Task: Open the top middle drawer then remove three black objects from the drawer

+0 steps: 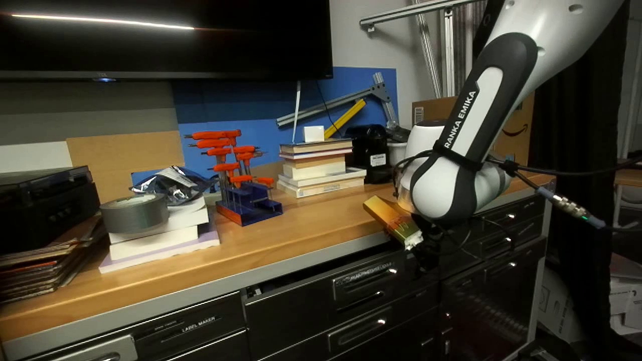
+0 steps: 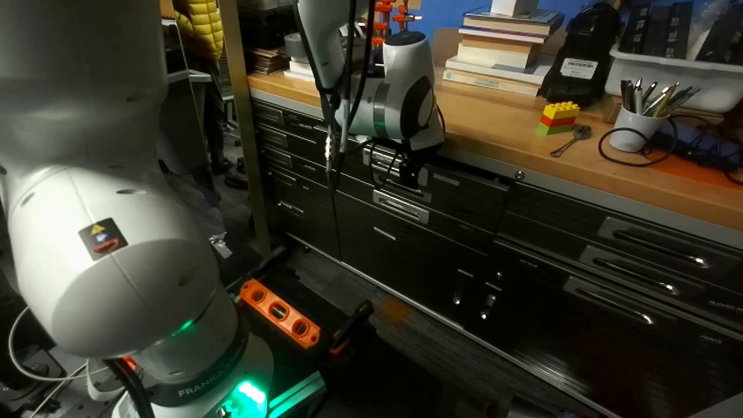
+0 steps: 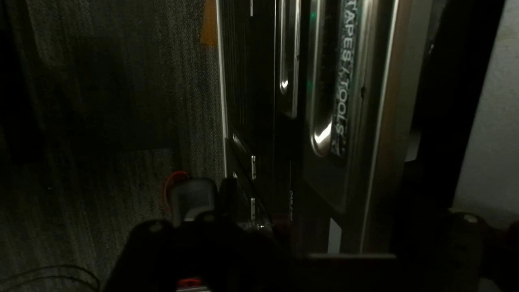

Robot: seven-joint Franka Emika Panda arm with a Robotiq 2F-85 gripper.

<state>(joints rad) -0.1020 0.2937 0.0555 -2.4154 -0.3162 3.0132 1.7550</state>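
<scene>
The top middle drawer (image 1: 286,306) is dark grey and pulled out a little. A narrow dark gap shows above its front. It also shows in an exterior view (image 2: 473,200), and its face with a "TAPES / TOOLS" label fills much of the wrist view (image 3: 320,184). My gripper (image 2: 410,174) points down at the drawer front, below the counter edge. In an exterior view it (image 1: 426,255) is mostly dark and partly hidden by the arm. In the wrist view its dark fingers (image 3: 320,231) stand apart with nothing seen held. The three black objects are hidden.
The wooden counter (image 1: 311,225) overhangs just above the drawer. It holds stacked books (image 1: 321,170), a hex-key stand (image 1: 251,205), a toy brick block (image 2: 558,119), a spoon (image 2: 572,141) and a pen cup (image 2: 633,132). Cables (image 2: 386,168) hang round the wrist.
</scene>
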